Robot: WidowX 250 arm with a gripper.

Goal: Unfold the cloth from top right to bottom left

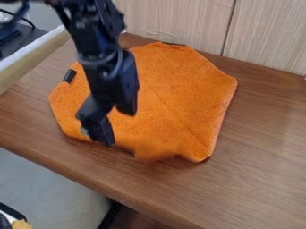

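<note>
The black gripper point(118, 128) hangs over the left part of the orange cloth point(173, 94), with its two fingers apart and no cloth visible between them. Most of the cloth lies spread on the wooden table, with cut-off looking corners at the upper left, top and upper right. A faint diagonal line runs from its middle toward the lower right corner. Its lower edge, right of the fingertips, is blurred and wavy and looks slightly raised. The arm hides part of the cloth's left side.
The brown wooden table point(263, 156) has its front edge running from left down to the bottom. A pale wood-grain panel point(179, 22) stands behind. A light ledge point(33, 56) borders the table at upper left.
</note>
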